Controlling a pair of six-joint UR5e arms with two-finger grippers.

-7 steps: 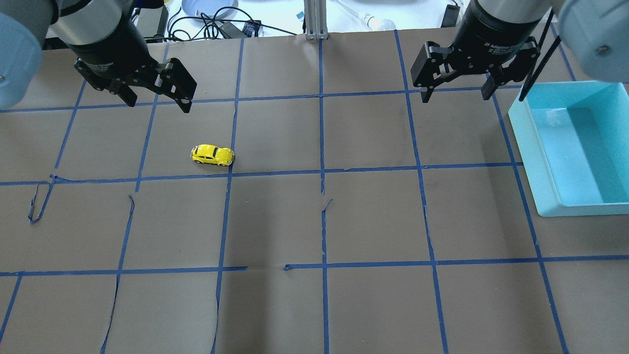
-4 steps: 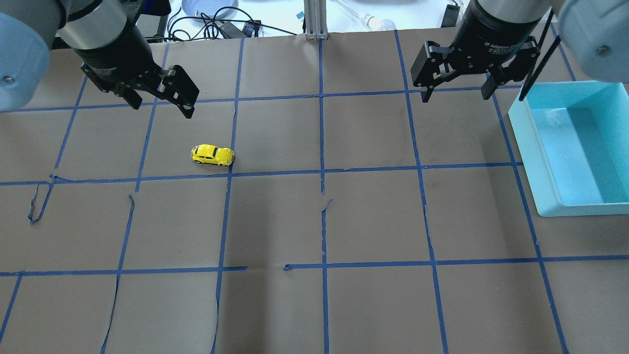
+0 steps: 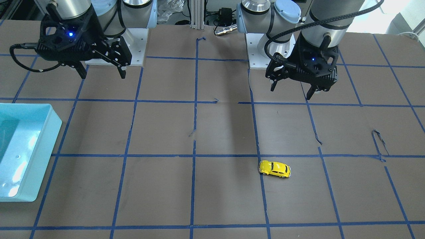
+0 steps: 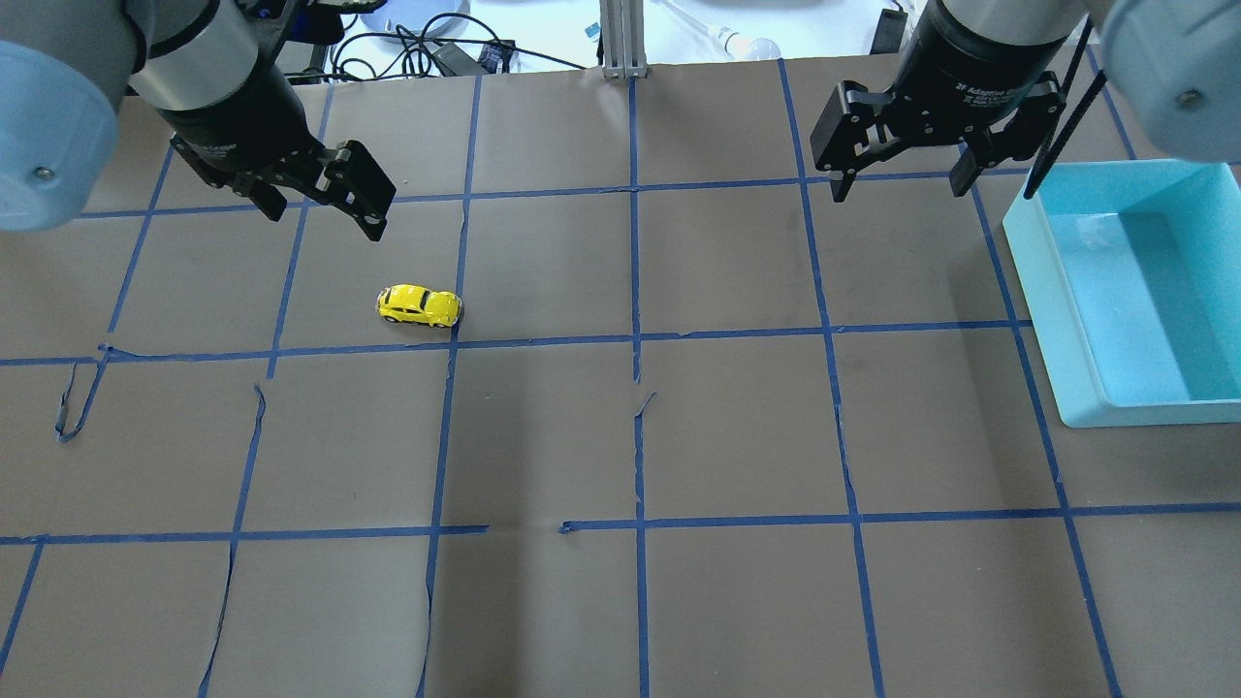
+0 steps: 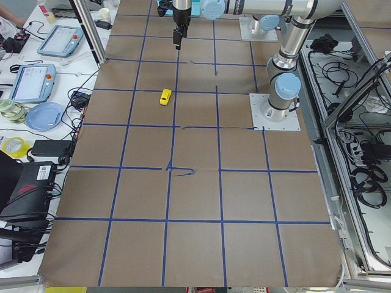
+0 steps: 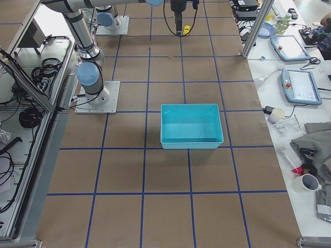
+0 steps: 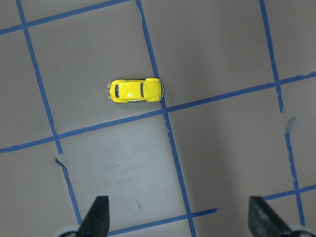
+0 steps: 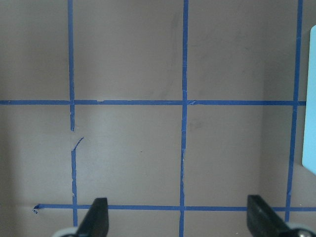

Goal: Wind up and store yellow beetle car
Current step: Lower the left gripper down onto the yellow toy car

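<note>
I've got the yellow beetle car (image 4: 419,305) on its wheels, left of centre in the overhead view. It's just below and right of my left gripper (image 4: 320,218), which hangs wide open and clear of it. My right gripper (image 4: 900,192) is spread open too, upper right.

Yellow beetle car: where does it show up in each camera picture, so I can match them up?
Front-facing: the yellow beetle car is lower right of centre.
Overhead: car left of centre, upper half.
Exterior left: car upper middle, small.
Exterior right: only a yellow speck at the top, probably the car.
Left wrist: car upper left of centre.
Right wrist: not in it.
Shared landmark: the blue tape crossing beside one end of the car.
</note>
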